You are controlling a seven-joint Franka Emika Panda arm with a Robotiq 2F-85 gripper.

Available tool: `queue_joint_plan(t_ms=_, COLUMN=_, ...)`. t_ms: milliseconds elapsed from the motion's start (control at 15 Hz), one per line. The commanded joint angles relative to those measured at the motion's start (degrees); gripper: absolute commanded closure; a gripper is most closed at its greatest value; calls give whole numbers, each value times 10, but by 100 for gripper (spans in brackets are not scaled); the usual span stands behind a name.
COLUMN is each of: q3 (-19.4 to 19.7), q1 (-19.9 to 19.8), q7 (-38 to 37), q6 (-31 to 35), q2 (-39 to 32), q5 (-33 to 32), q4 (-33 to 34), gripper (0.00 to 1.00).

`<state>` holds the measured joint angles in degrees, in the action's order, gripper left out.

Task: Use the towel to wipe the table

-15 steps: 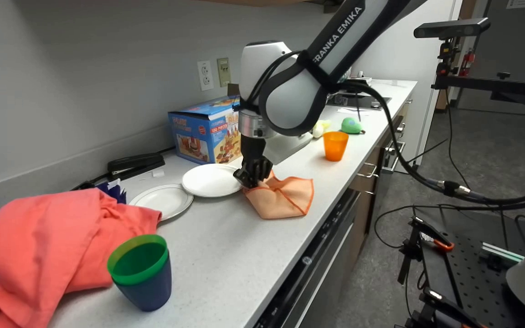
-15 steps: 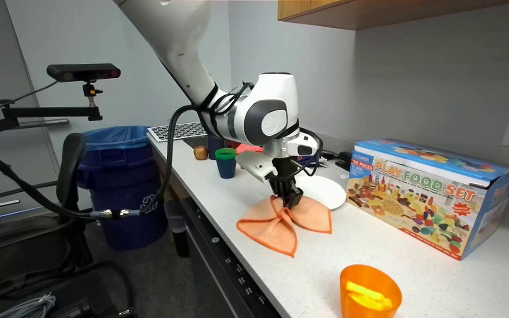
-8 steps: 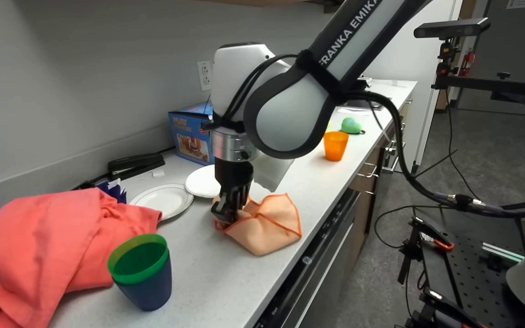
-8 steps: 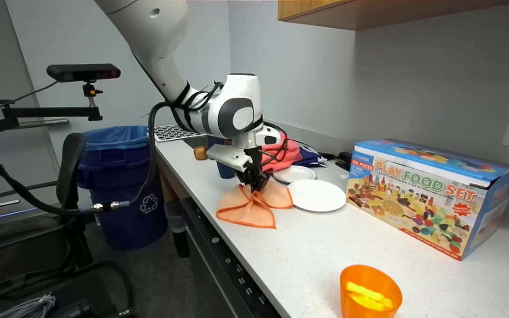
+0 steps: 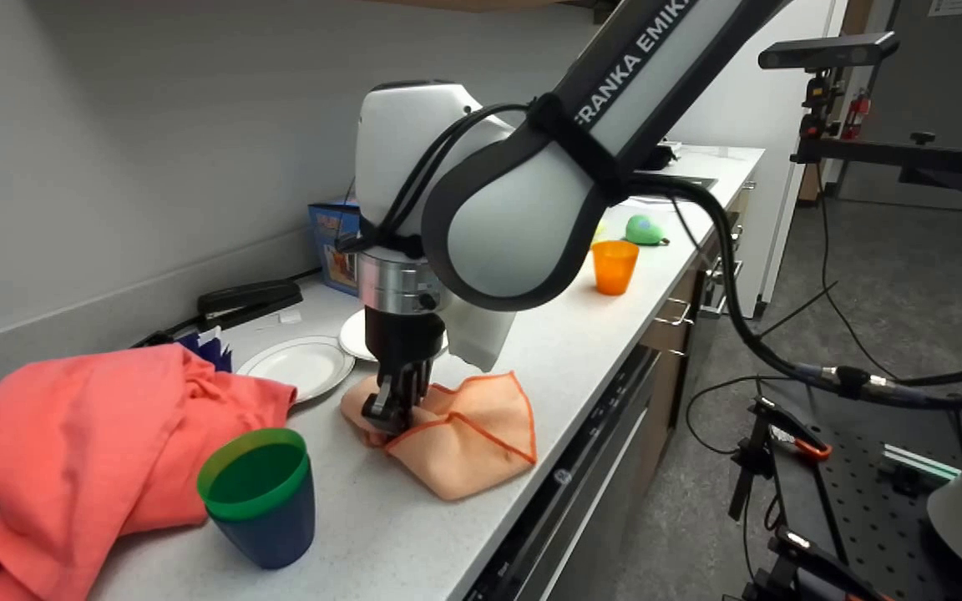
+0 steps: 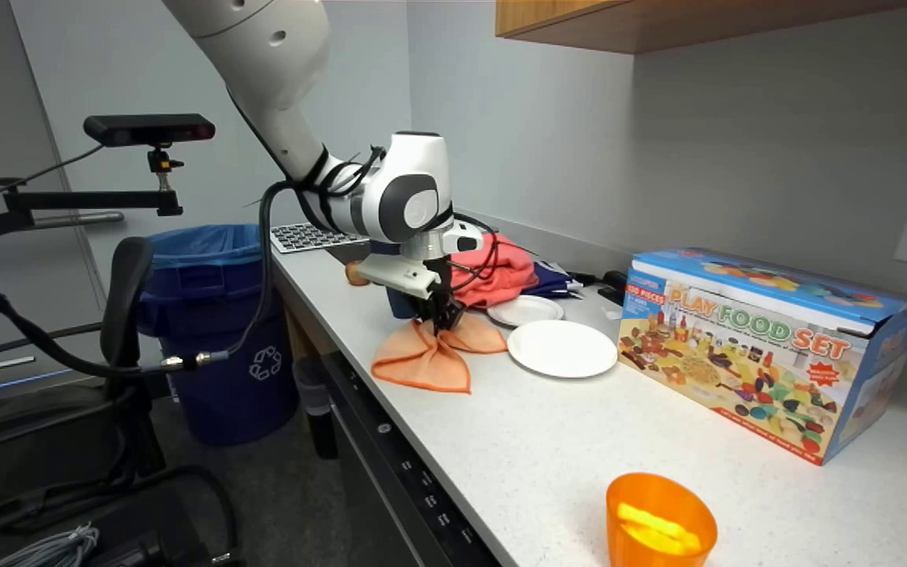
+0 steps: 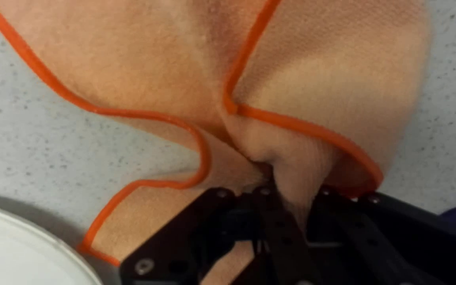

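Dragged the towel [image 5: 468, 438] along the desk [image 5: 381, 534] with the hand [image 5: 391, 416], farther from the orange cup [image 5: 615, 269], nearer the stacked cups [image 5: 276, 522]; in an exterior view, revealed a small plate [image 6: 527, 310] and more coral cloth [image 6: 512, 272].

Soft light, shaded wall [image 6: 768, 150], wrist-view blur

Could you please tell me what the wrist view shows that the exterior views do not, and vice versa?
Only the wrist view: a close look down at the towel where a fold of it gathers up into the tool.

Only the exterior views: the orange cup, play food box, coral cloth and robot arm, each in both.

Shared: the towel, the tool, the pale countertop and a white plate, cut off in the wrist view.
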<state>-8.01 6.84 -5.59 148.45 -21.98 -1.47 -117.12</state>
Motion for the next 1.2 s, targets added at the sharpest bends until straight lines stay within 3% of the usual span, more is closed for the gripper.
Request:
queue_joint_plan(t_ms=0, q3=24, q1=-14, q7=18, q6=-27, q2=-21, q5=10, q4=15, gripper=98)
queue_joint_plan(t_ms=667, q3=106, q1=-47, q7=-15, q6=-28, q2=6, q5=-10, q4=-19, gripper=98)
queue_joint_plan(t_ms=1133, q3=111, q1=-53, q7=-7, q6=-22, q2=20, q5=-8, q4=-41, gripper=98)
